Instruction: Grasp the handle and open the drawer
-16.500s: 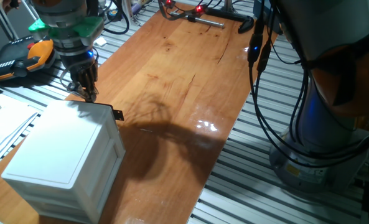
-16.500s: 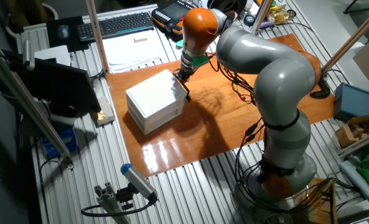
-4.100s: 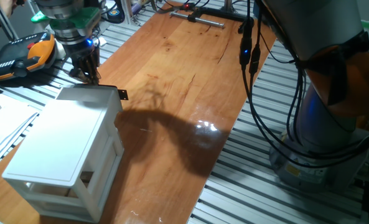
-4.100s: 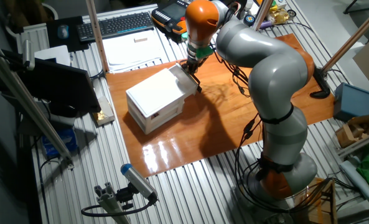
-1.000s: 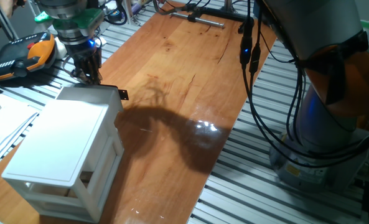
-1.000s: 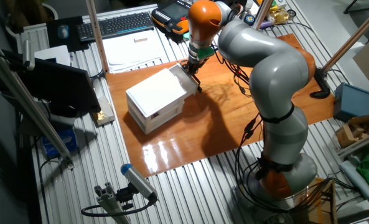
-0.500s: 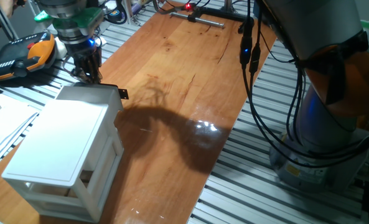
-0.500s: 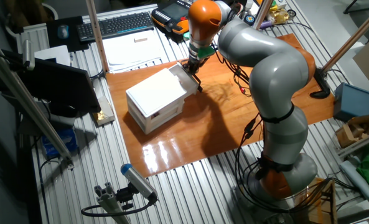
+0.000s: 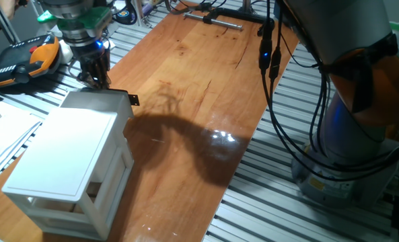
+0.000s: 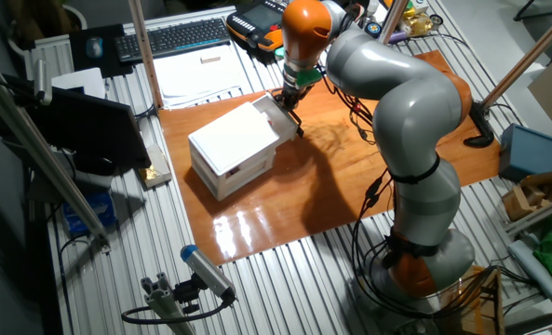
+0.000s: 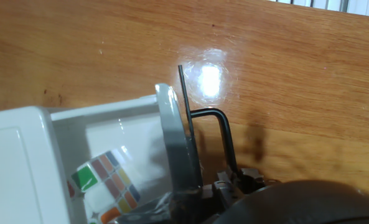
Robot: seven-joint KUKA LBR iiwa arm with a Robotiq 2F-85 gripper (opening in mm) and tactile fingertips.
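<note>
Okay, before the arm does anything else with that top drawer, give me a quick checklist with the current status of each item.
1. drawer pulled out of the white cabinet: ok, it sticks out past the cabinet front.
2. gripper at the drawer's front edge: ok.
3. Gripper shut on the handle: cannot tell; the black tab shows beside the fingers in one fixed view, and the hand view hides the fingertips.
4. Drawer contents safe: ok, a colourful cube lies inside, below the walls.
5. Wooden tabletop in front of the drawer: ok, bare wood.
6. Cabinet standing flat: ok.
</note>
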